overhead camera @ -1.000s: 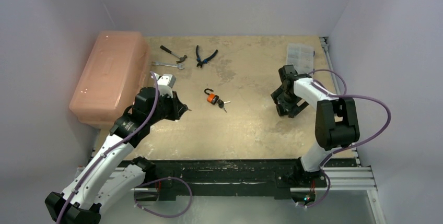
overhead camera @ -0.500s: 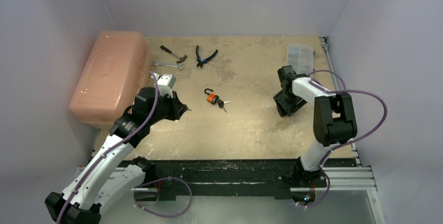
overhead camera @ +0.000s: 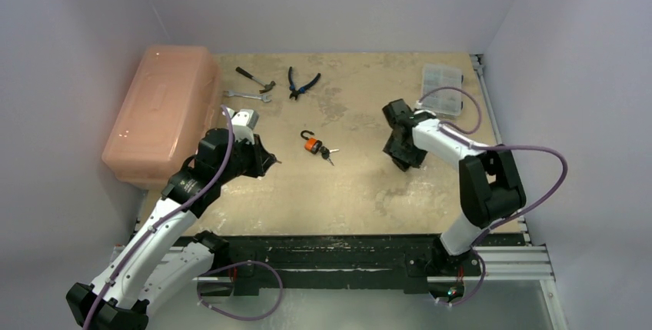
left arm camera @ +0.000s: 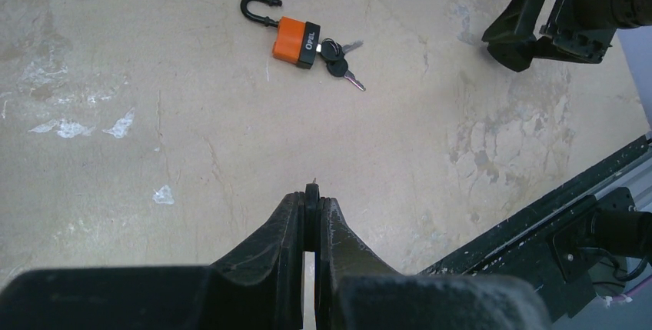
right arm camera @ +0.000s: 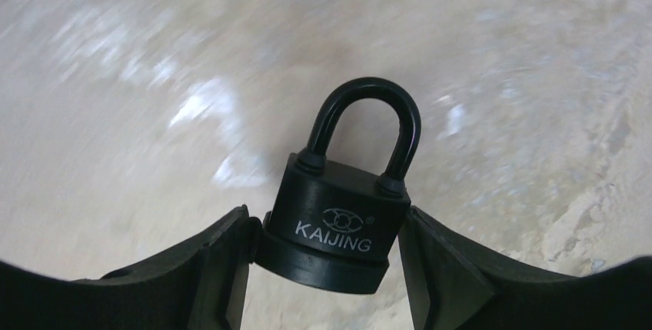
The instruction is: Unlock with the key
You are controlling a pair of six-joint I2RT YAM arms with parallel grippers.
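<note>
beige table [overhead camera: 361, 184] | black padlock [right arm camera: 338, 218] clamped in right tool [right arm camera: 327, 228] | left tool [left arm camera: 311, 191] closed

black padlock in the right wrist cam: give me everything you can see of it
The black padlock has a matte black body with white KAIJING lettering under a small logo. Its curved shackle is closed, both legs seated in the body, and points away from the camera. The right pincer grips the body by its two sides. The keyhole is not visible.
</note>
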